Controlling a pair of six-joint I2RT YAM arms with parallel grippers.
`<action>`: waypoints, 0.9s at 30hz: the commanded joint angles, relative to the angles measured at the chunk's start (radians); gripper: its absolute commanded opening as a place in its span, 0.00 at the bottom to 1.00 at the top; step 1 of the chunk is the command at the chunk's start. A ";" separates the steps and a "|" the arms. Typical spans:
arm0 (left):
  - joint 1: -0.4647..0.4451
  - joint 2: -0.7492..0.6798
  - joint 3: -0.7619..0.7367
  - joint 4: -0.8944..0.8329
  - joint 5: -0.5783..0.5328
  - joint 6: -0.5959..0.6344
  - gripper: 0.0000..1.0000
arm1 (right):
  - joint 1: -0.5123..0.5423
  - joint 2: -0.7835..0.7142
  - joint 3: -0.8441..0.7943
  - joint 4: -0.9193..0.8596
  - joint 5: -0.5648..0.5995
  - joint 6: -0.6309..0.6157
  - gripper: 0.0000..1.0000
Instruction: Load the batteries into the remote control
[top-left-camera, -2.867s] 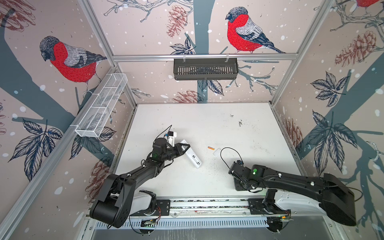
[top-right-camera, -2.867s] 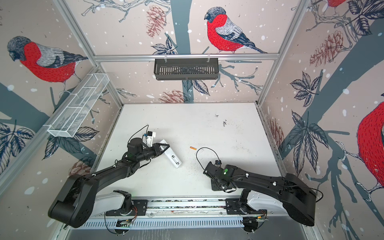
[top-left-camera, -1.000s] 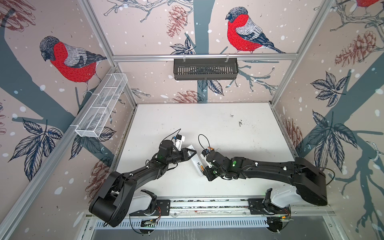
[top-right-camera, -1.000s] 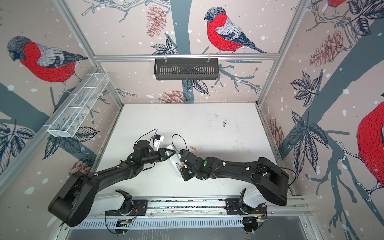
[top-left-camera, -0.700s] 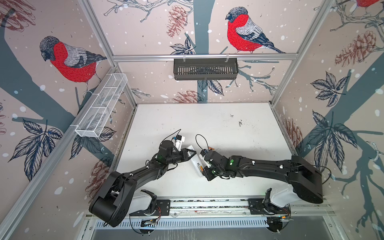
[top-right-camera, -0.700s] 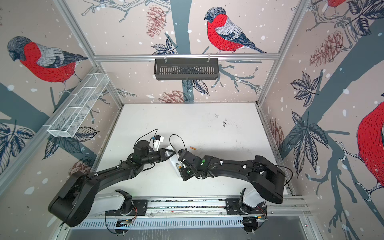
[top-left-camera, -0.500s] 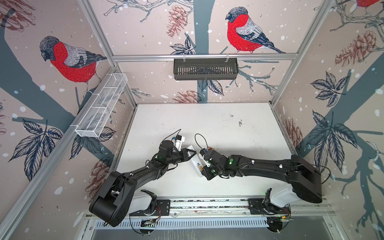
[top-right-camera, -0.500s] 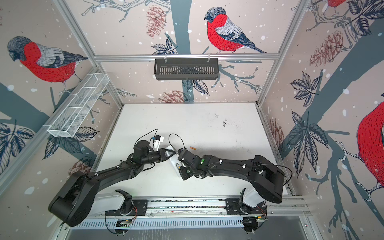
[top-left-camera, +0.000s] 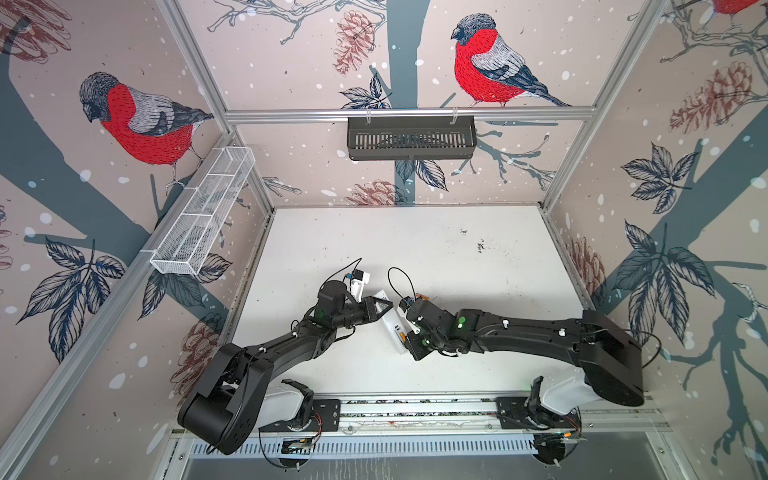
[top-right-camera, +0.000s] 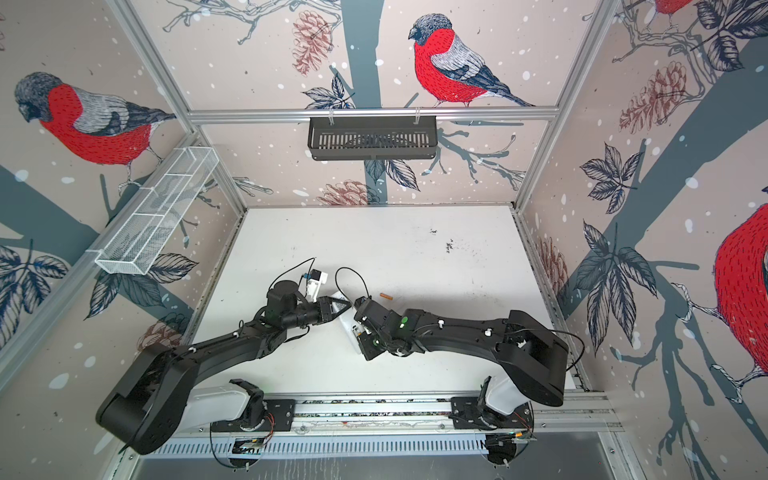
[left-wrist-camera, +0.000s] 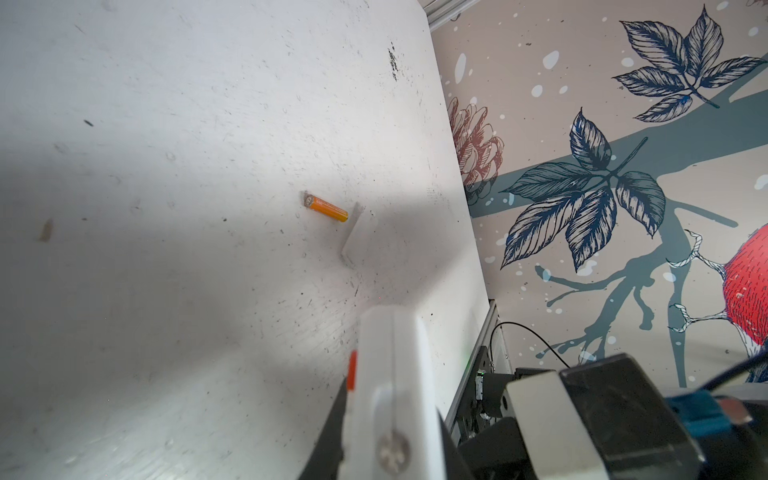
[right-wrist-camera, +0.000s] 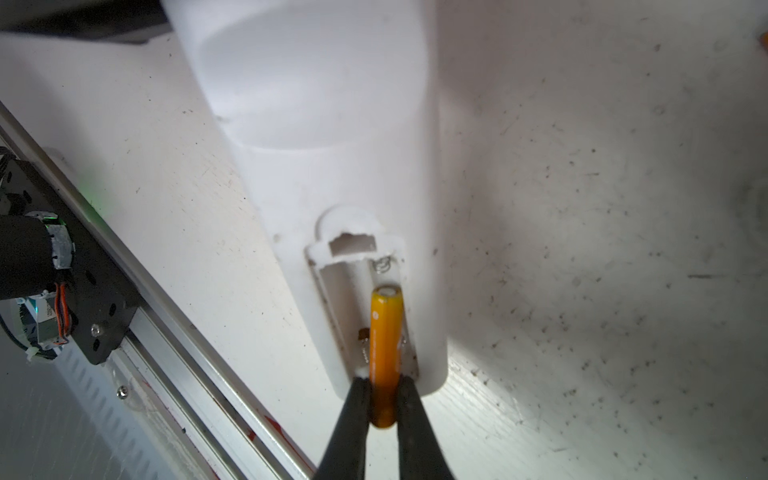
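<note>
Newly arrived right pincer (right-wrist-camera: 384, 388) lowers its clamped battery (right-wrist-camera: 386, 328) into the remote control (right-wrist-camera: 316, 124), itself clamped by left pincer (top-left-camera: 377, 309).

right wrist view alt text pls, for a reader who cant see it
The right gripper pinches one end of an orange battery, holding it along one slot of the open compartment in the white remote control's back. The neighbouring slot is empty.

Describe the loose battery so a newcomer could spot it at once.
On the white table, look just behind the right arm's wrist. The loose battery lies flat beside a small white cover; unlike the other battery, nothing grips it.
</note>
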 joint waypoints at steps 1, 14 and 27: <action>0.000 -0.004 0.007 0.053 0.041 -0.018 0.02 | 0.000 0.006 0.017 -0.014 0.051 -0.001 0.14; 0.001 0.010 -0.002 0.081 0.068 -0.054 0.02 | 0.001 0.052 0.077 -0.054 0.122 -0.004 0.18; 0.050 0.118 0.013 0.121 0.138 -0.100 0.00 | 0.008 0.039 0.085 -0.093 0.109 -0.015 0.24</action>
